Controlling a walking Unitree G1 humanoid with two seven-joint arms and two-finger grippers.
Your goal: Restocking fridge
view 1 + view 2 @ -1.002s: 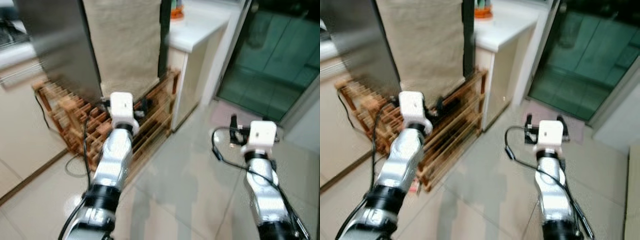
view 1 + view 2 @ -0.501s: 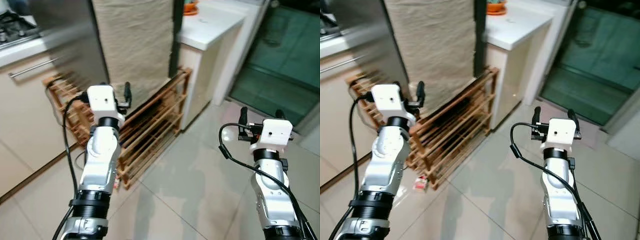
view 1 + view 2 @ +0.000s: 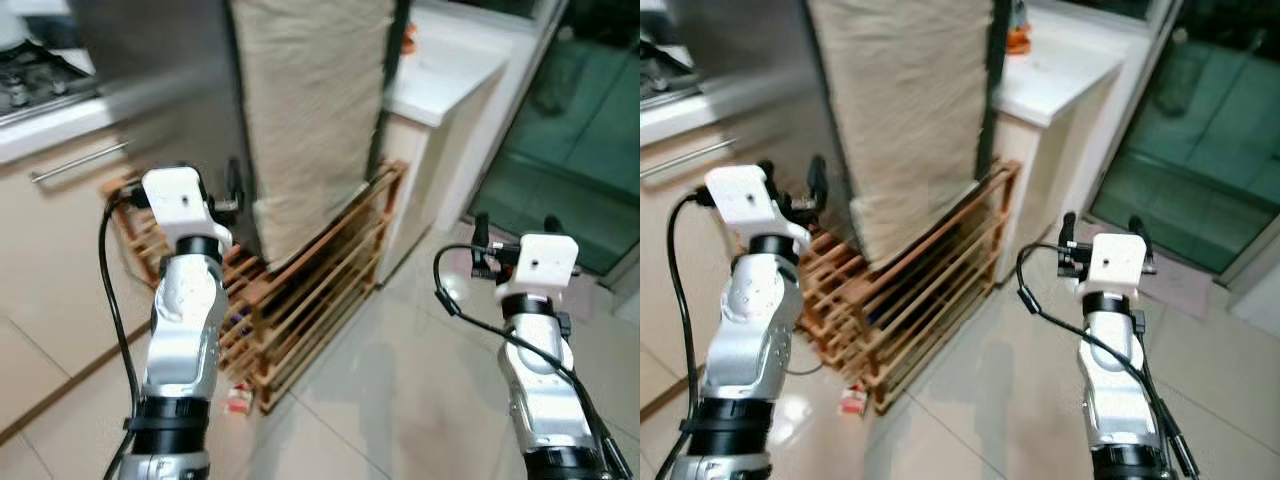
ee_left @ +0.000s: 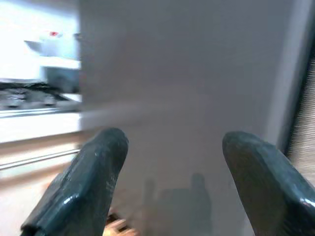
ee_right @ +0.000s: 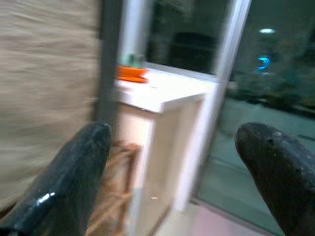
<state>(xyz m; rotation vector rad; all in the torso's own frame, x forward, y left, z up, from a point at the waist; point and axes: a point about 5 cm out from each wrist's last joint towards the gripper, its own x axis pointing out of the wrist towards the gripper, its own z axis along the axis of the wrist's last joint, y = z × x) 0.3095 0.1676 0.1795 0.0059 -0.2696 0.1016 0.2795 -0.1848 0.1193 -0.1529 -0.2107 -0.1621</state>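
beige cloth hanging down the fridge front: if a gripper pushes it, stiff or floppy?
Probably floppy: the beige woven cloth drapes flat with a loose, curled lower edge. Likely light, so a push would shift or bunch it against the steel fridge rather than resist.

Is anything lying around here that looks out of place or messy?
A small red-and-white packet lies on the floor tiles by the foot of the wooden rack, as if dropped. A beige cloth also hangs over the front of the tall steel appliance, which is unusual. Nothing looks spilled or broken.
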